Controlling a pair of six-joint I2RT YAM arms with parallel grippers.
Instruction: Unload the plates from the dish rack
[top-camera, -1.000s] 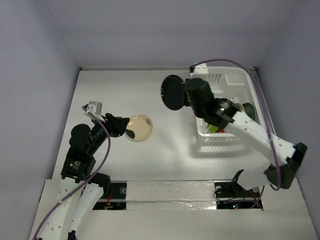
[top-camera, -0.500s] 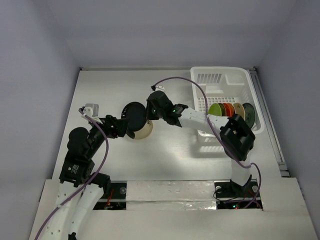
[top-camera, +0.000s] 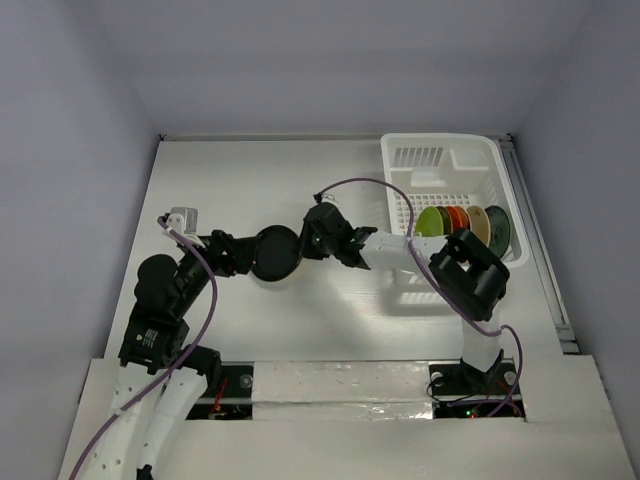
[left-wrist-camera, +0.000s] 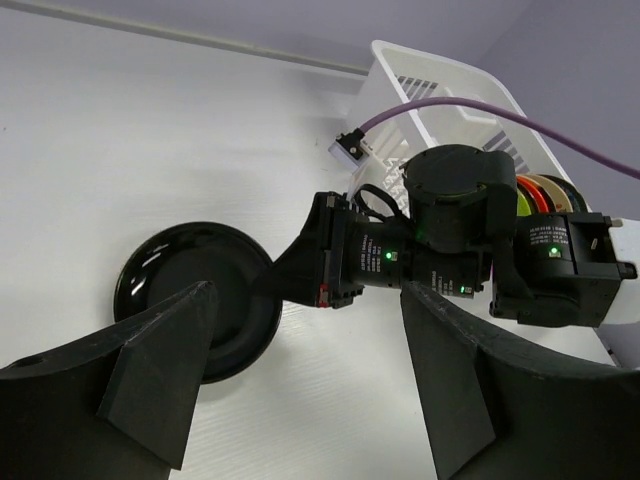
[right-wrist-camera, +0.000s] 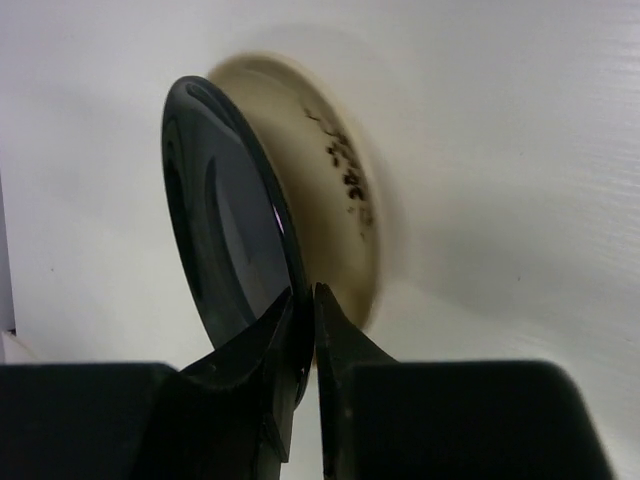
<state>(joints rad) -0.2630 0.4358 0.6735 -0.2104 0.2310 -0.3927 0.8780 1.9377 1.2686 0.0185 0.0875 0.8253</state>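
Observation:
My right gripper (top-camera: 304, 245) is shut on the rim of a black plate (top-camera: 275, 252), low over the table's middle. In the right wrist view the black plate (right-wrist-camera: 225, 240) stands just in front of a cream plate (right-wrist-camera: 340, 210) with dark markings, which it hides from above. My left gripper (top-camera: 238, 256) is open beside the black plate (left-wrist-camera: 190, 300), one of its fingers (left-wrist-camera: 160, 370) on each side of bare table. The white dish rack (top-camera: 440, 142) at the back right holds upright plates: green (top-camera: 432, 222), orange-red (top-camera: 456, 218), pale yellow (top-camera: 478, 222) and teal (top-camera: 498, 230).
The right arm (top-camera: 400, 248) stretches from the rack's front wall across to the middle. Its purple cable (top-camera: 360, 185) loops above it. In the left wrist view the rack (left-wrist-camera: 430, 70) shows behind the right wrist (left-wrist-camera: 460, 200). Walls close the table on three sides.
The right arm carried the black plate from beside the rack leftward and down over the cream plate. My left gripper opened wider.

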